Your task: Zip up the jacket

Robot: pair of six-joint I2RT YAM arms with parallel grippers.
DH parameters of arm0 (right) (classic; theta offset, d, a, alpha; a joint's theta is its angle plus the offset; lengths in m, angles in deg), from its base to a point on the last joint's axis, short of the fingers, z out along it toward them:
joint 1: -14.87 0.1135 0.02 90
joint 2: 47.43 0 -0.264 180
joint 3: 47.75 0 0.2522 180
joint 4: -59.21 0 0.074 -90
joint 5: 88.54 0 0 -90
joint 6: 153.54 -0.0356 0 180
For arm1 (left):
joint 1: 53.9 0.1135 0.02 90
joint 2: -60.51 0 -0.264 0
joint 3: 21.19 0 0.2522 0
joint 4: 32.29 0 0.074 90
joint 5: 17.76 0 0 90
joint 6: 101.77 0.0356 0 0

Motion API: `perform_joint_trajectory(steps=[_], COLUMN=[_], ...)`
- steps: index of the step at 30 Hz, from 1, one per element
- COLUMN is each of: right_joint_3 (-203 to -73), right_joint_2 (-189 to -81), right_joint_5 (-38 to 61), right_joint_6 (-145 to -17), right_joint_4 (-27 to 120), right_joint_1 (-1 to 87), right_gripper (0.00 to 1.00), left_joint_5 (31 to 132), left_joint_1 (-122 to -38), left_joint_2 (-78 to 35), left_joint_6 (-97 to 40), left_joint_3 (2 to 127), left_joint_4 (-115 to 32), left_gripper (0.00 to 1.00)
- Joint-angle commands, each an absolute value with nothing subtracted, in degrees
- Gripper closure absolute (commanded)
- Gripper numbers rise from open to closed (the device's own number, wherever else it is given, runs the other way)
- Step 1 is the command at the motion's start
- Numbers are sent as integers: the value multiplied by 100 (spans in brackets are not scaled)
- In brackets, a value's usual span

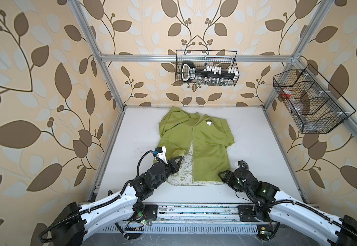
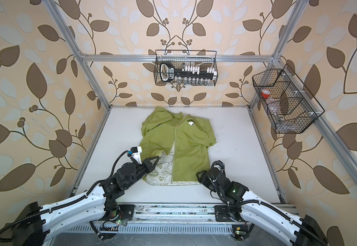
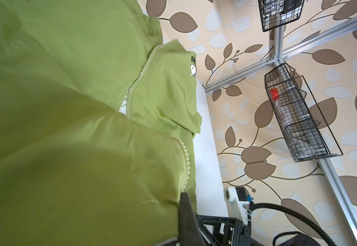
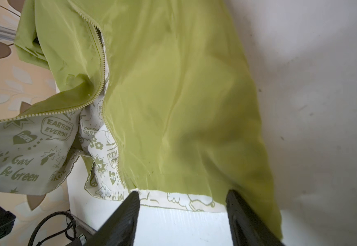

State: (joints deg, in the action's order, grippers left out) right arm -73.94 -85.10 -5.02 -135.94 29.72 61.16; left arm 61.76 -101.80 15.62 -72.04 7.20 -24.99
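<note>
Lime-green fabric is pinched in your left gripper: its jaws are shut tight on the turned-up front edge of the jacket, left of centre in the lower half of both top views, and the white printed lining shows beside it. Your right gripper has its jaws spread wide. The bottom hem lies between the fingers and nothing is gripped. The zipper halves gape apart near the hem and run close together higher up. You cannot tell whether they are joined there. The jacket lies mid-frame on the white table, collar toward the top edge and cartoon print on the right chest.
</note>
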Motion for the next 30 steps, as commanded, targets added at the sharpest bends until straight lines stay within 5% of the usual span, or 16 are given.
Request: perform_joint_trajectory(steps=[1, 11, 30], right_joint_3=[-7390, -7126, -7038], right_joint_2=[-8465, -8525, -9236], right_joint_5=[-393, -819, -359], right_joint_6=[-13731, -14171, -13602], right_joint_4=[3000, 3114, 4155], right_joint_1=[6384, 6968, 6034], right_gripper=[34, 31, 40], left_joint_5=[6190, 6192, 6265], left_joint_1=[-10128, -10128, -10132], left_joint_2=[1586, 1651, 1709], left_joint_6=[-7224, -7206, -7243], left_joint_3=[797, 804, 786], left_joint_4=[-2232, -2315, -2384], left_gripper=[100, 100, 100])
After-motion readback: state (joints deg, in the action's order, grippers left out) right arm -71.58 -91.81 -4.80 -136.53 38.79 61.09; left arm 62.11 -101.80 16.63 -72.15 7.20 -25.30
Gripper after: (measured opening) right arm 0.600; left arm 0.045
